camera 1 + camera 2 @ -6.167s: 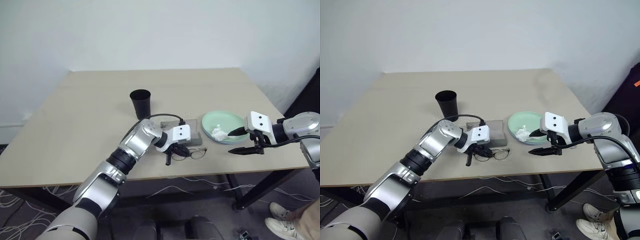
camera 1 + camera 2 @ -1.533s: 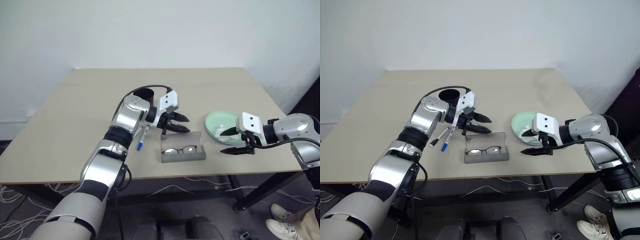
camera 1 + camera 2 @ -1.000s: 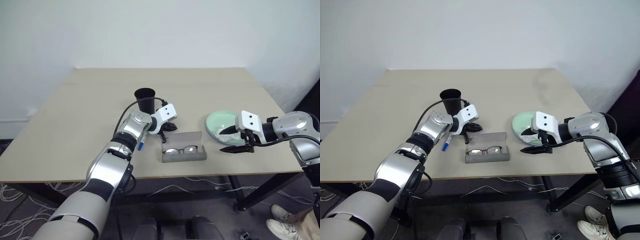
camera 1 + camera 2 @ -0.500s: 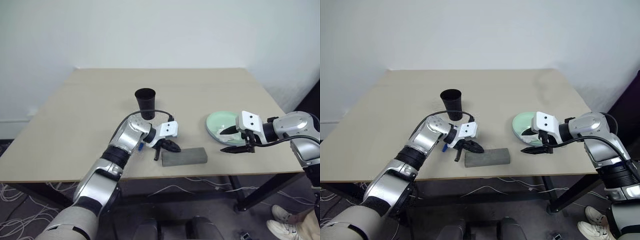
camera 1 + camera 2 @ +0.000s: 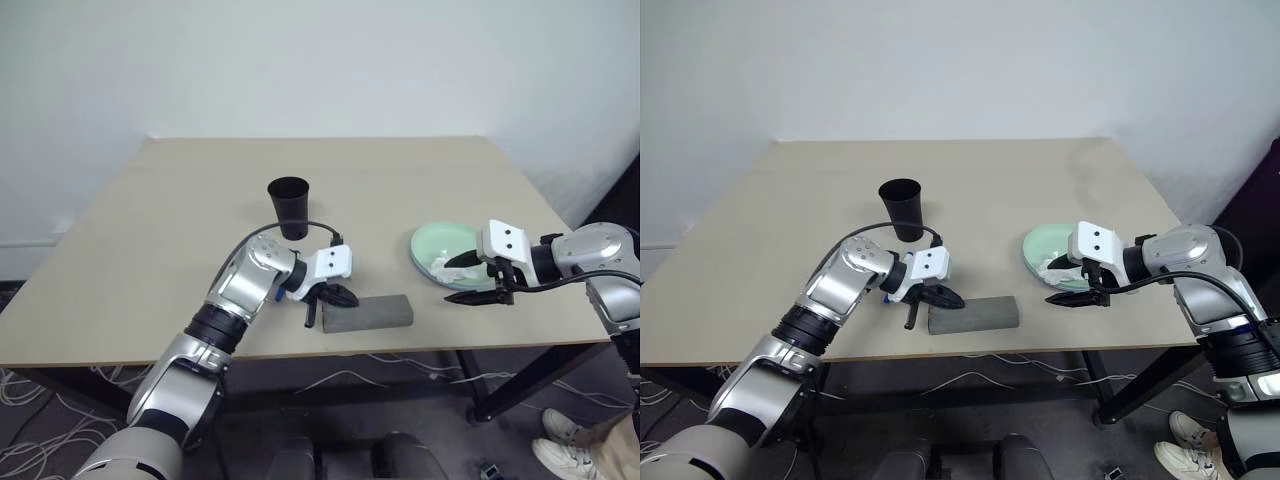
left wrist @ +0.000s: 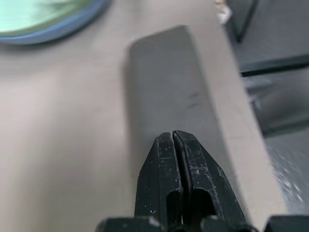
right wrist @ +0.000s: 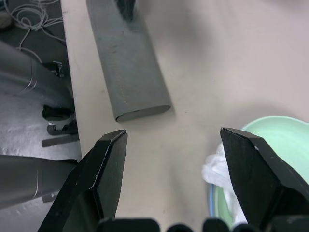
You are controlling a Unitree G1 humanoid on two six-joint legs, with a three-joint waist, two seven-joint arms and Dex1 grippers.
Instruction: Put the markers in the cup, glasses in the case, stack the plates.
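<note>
Two grippers show over the tan table as we look down from the head camera. We see the left gripper a little below the middle of the frame with its two black fingers pressed together and nothing between them, tips at the left end of the grey case; whether they touch it we cannot tell. In the left wrist view those fingers meet in a single seam over the case's flat top. The case lies shut, lengthwise across the lower middle of the frame, near the table's front edge. We cannot see the glasses. Just left of the left gripper a speck of blue, a blue marker cap, shows beside the forearm. The black cup stands upright above and to the left of the left gripper, well apart from the case. At the right of the frame we see the right gripper with its fingers spread wide and holding nothing, over the near rim of the mint green plate, which sits on a light blue plate. A crumpled white tissue lies in the green plate.
</note>
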